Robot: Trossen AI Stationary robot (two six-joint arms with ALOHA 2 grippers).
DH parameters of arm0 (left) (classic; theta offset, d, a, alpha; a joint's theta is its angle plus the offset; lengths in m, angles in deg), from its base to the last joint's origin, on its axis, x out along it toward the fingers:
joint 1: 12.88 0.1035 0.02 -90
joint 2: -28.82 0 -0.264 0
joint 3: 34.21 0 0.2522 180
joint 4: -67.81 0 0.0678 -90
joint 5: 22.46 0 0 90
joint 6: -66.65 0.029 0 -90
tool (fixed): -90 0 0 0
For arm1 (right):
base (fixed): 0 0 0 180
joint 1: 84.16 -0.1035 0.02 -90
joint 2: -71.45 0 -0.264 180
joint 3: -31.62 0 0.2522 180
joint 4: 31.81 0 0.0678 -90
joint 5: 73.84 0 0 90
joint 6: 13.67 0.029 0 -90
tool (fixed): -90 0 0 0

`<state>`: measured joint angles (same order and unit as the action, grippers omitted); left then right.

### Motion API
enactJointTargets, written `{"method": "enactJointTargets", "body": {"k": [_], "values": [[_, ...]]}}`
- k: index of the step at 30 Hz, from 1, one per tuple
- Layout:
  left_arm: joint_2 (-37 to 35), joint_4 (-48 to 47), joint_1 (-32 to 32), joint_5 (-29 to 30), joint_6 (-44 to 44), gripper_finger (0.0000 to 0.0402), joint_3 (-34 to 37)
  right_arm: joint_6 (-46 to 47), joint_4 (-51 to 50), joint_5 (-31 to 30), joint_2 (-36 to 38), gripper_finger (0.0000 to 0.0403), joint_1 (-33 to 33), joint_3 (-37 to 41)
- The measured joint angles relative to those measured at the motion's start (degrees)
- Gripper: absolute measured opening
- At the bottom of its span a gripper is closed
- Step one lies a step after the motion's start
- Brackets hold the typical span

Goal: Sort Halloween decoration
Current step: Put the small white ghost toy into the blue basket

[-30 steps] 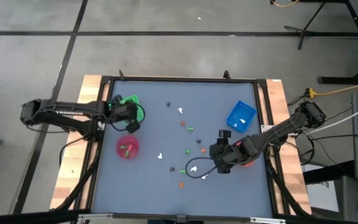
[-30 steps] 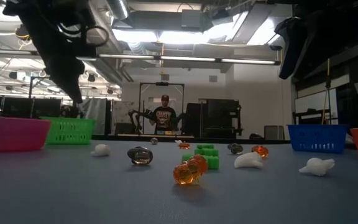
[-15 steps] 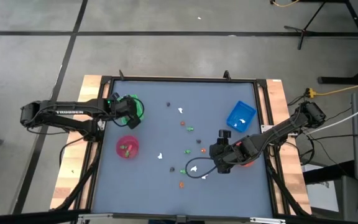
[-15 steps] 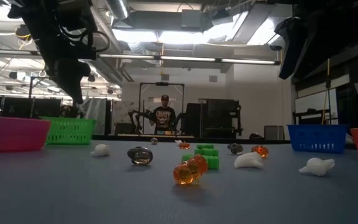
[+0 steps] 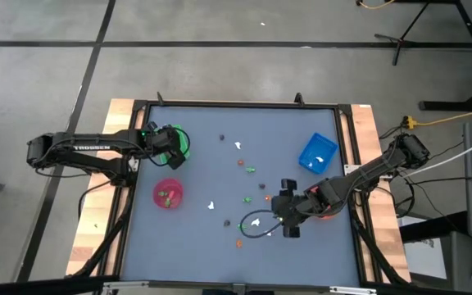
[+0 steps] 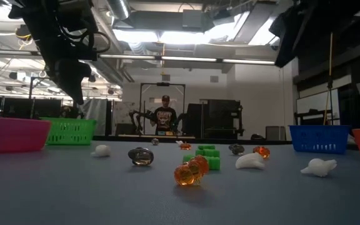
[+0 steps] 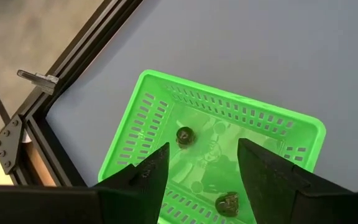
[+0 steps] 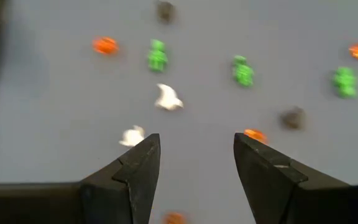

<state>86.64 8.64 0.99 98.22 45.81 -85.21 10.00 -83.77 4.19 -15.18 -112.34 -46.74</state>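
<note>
The Halloween decoration [image 5: 247, 199], a scatter of tiny white, orange, green and dark figures, lies mostly loose over the middle of the worktop [image 5: 220, 246]. A few pieces already sit in containers: dark ones in the green tray [image 7: 229, 143] near the far left corner, some in the pink bowl [image 5: 168, 194] toward the left edge, and a white one in the blue tray [image 5: 317, 153] toward the right edge.

The left pincer [image 7: 197, 168] hangs directly above the green tray with its fingers spread apart and nothing between them. Two dark figures [image 7: 184, 136] rest on the tray floor below. I judge this a drop-off step at its end.

The right pincer [image 8: 194, 158] hovers over the loose pieces in the middle of the worktop, toward the near right. Its fingers stand apart and empty. A white figure [image 8: 166, 98] and an orange figure [image 8: 253, 134] lie just ahead of it. It seems to be lining up a pick.

Next, the right pincer probably needs to settle over one small figure, descend and close on it alone, since neighbours lie near. The left arm should come back toward the middle for another piece.
</note>
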Motion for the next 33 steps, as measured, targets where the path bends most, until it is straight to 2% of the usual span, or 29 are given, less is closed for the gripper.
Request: {"method": "enactJointTargets", "body": {"k": [4,7,22,33], "values": [[0.0,0.0,0.0,0.0,0.0,0.0174,0.0,0.0,5.7,5.0,-0.9,0.0205,-0.2,0.0],[0.0,0.1,0.0,-0.1,0.0,0.0174,0.0,-0.4,9.6,6.4,-2.6,0.0205,-0.7,0.0],[0.0,0.0,0.0,-0.2,0.0,0.0174,0.0,-1.5,15.2,6.0,-15.1,0.0205,-5.0,0.0],[0.0,0.0,0.0,-0.3,0.0,0.0174,0.0,-1.5,14.9,3.9,-20.6,0.0205,-5.3,0.0]]}}
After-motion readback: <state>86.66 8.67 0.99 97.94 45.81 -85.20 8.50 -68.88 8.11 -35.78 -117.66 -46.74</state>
